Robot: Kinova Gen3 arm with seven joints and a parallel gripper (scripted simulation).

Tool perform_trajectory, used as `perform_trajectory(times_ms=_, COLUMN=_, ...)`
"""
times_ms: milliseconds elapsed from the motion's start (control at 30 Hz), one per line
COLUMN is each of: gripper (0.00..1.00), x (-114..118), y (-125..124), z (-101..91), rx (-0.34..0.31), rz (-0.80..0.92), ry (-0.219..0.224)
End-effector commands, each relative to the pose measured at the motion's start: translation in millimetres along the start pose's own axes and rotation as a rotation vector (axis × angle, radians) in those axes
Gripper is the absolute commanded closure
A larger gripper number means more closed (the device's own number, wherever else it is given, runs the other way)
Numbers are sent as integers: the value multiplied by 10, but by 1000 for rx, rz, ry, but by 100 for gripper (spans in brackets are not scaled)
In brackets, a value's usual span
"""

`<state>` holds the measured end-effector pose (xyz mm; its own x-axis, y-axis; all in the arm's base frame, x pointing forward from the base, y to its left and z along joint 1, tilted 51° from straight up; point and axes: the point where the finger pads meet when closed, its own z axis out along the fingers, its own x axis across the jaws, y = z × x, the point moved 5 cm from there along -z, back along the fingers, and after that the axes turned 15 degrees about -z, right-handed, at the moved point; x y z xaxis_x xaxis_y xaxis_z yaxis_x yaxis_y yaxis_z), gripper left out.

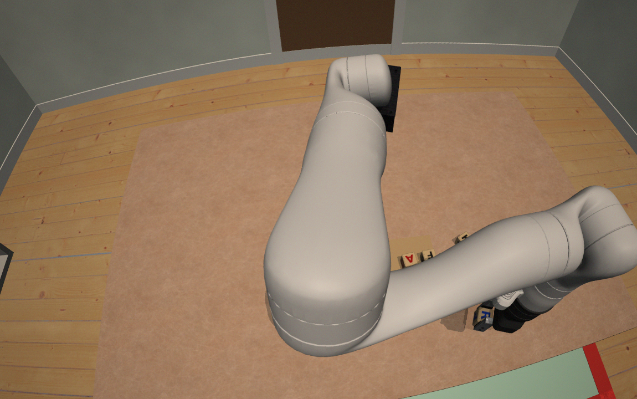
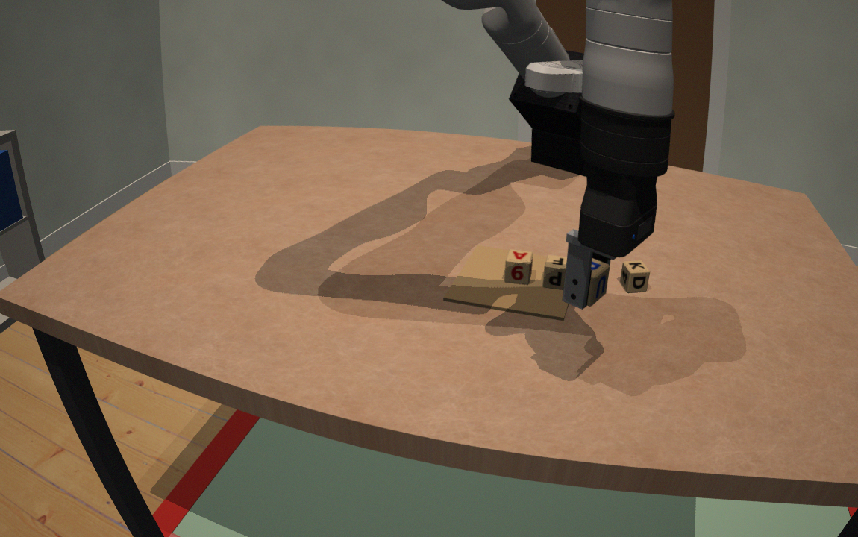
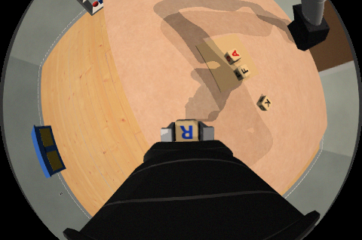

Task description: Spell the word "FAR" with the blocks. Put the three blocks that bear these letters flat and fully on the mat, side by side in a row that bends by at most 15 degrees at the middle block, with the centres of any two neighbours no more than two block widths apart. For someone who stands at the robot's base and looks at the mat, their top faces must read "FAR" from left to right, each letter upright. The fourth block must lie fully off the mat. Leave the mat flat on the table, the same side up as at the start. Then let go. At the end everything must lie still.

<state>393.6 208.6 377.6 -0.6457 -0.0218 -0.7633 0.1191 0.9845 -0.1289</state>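
"Starting from the top, what's showing?"

"Can see the gripper clamped on the R block, well apart from the mat. Can also make out the A block and F block on that mat, partly covered by the arm. Reads 'FA' from the base, left to right."

"And the K block?"

"Peeks out from behind the arm, off the mat."

"Now the exterior view?"

"Shows the R block held above the table, half hidden behind one finger, with a blue U on a side face. Shows a red 9 on the side of the A block, too, and the K block resting on the table."

"Last, the wrist view?"

"Gives the plainest look at the grip: pressed around the R block from two sides, with the blue R upside down in this view. Shows the A and F blocks near each other on the mat, and the K block beyond the mat's edge."
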Motion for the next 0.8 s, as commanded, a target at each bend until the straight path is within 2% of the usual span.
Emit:
perform_trajectory(times_ms=0, gripper=43, x=-12, y=-2, z=-17, rx=0, rz=1, ry=-5)
perform_trajectory(times_ms=767, gripper=43, x=92, y=-98, z=-35, rx=-12, rz=74, ry=3)
